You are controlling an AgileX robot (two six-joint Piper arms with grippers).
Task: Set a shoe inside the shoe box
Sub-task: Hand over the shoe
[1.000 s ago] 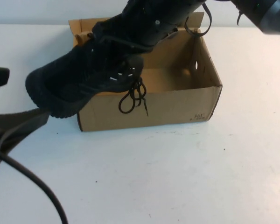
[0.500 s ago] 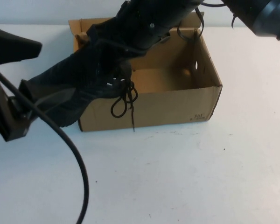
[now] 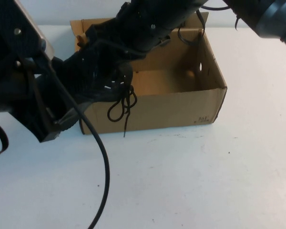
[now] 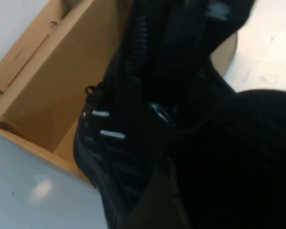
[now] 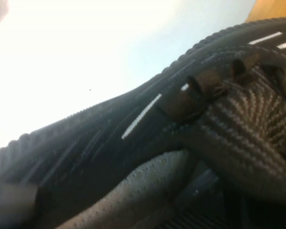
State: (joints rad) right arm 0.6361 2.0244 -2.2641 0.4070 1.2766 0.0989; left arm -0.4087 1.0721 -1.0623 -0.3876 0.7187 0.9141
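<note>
The white worktop [image 3: 190, 181] carries everything here. On it sits the shoe box [image 3: 181, 107], a brown cardboard carton with its top open and small dark print low at one near corner; its bare floor shows on the side away from both grippers. Next in size is the left arm, whose dark bulk fills the near-left of the high view, a black cable [image 3: 102, 167] hanging from it down over the worktop. The left gripper [image 3: 57, 121] is pressed up against the heel end of the shoe [image 3: 97, 78] just outside the box's left end; its fingers are parted wide; whether they are starting to close I cannot tell. The right arm reaches in from the far right, and the right gripper [image 3: 148, 26] is clamped on the shoe nearer its toe end, above the box's left end. The shoe itself, black knit with small white side slits, hangs tilted between the two grippers, toe high at the right gripper, heel low at the left gripper, straddling the box's left wall and not resting inside. Its black laces [image 3: 121, 107] dangle in loops below it, in front of the box's front wall.
</note>
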